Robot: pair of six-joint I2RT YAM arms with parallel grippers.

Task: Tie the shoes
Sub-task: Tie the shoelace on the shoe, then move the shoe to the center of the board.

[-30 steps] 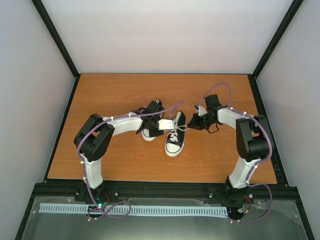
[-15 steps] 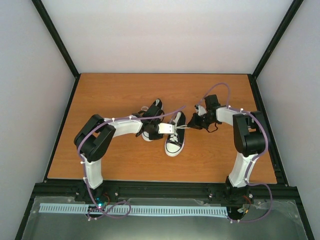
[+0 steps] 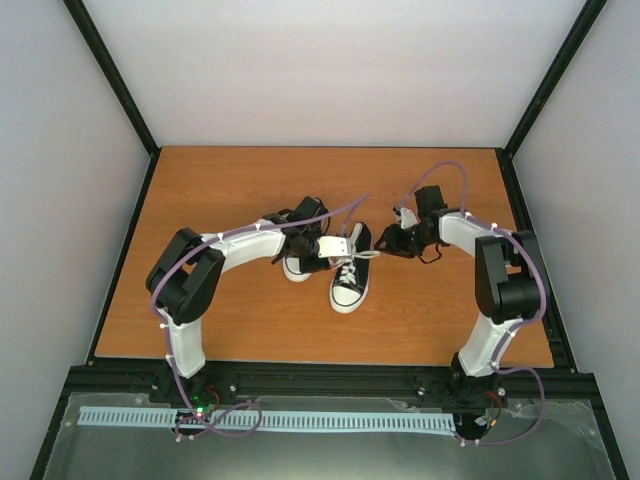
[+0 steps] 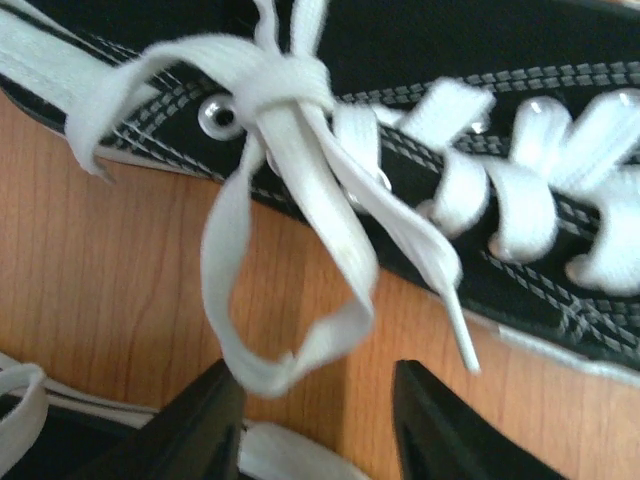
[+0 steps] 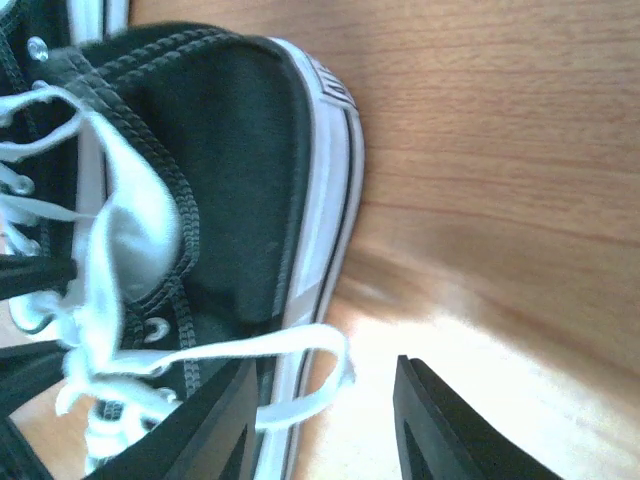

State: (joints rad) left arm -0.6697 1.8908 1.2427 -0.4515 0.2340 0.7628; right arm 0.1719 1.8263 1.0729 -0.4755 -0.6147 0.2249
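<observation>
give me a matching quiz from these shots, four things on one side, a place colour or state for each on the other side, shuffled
Things:
1 loop
2 table
3 left fingers
4 centre shoe

Matches:
a orange-brown wood
b toe toward the arm bases
c white, coming off a knot
d black, apart

Pairs: 1-c, 2-a, 3-d, 4-b
</observation>
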